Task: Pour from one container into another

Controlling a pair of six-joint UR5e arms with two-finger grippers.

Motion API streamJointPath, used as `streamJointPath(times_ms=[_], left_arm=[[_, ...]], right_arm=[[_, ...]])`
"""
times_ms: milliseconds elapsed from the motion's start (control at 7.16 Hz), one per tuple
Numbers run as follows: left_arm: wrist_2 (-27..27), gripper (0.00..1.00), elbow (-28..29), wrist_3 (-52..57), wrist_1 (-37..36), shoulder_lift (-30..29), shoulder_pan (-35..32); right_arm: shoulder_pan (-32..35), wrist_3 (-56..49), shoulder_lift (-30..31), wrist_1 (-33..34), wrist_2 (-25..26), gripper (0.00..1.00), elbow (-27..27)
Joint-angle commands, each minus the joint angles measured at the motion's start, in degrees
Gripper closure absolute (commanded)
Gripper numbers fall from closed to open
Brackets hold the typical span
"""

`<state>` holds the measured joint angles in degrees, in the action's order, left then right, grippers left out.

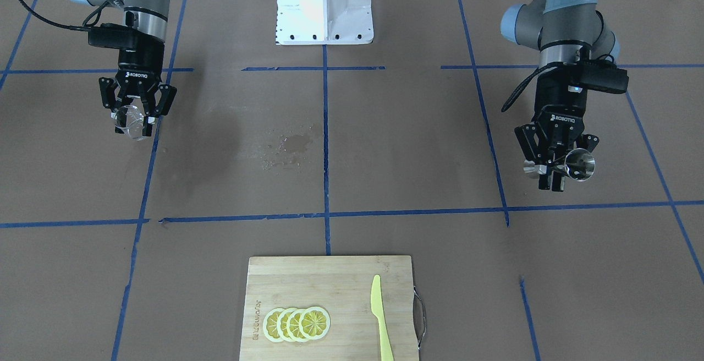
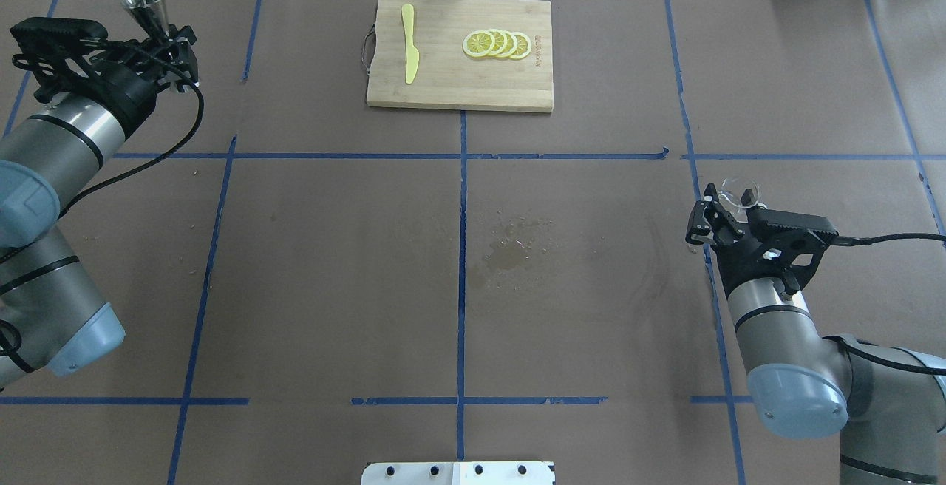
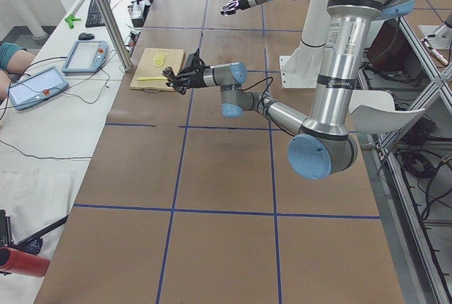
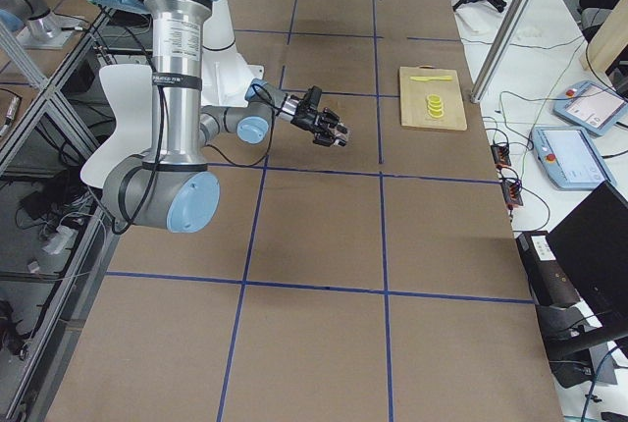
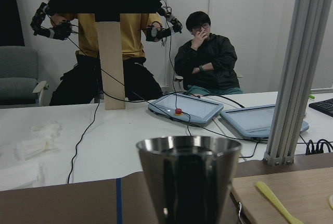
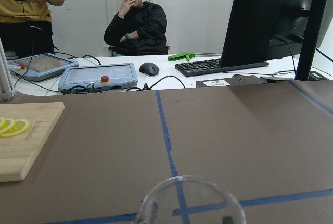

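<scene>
The left claw is closed around the narrow waist of the stainless-steel jigger and holds it in the air above the brown paper-covered surface, out near that surface's left end. In the left wrist view the jigger's upper cone faces up, and its contents cannot be made out. The right claw grips the small clear glass cup between its 2 fingers, also lifted off the surface, near the opposite end. The 2 vessels are well apart, with the whole middle of the surface between them. There a patch of wet stain lies beside the central blue tape line. At the far edge from the robot sits a wooden cutting board with a metal handle; on it lie 4 overlapping lemon slices and, apart from them, a yellow-green plastic knife. The wrist views show 2 people beyond the surface, 1 seated and 1 standing.
</scene>
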<state>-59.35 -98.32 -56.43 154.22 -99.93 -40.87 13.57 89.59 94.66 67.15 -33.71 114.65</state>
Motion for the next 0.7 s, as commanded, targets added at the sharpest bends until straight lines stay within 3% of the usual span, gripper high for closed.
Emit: streamJointPath(times_ms=[0,279,559], left_arm=[[11.49,1.00,0.23,-4.81,0.47,2.35,0.79],[14.34,1.00,0.67,-6.06,0.56,3.24,0.88],[18.19,1.00,4.26,-10.06,0.73,3.51,3.84]], right_arm=[[-1.60,2.42,0.35,0.00,2.33,1.00,-2.05],[-3.28,6.20,0.00,-0.09,4.26,1.00,-4.51],[-3.11,5.51,-0.09,-0.43,3.13,1.00,-1.47]])
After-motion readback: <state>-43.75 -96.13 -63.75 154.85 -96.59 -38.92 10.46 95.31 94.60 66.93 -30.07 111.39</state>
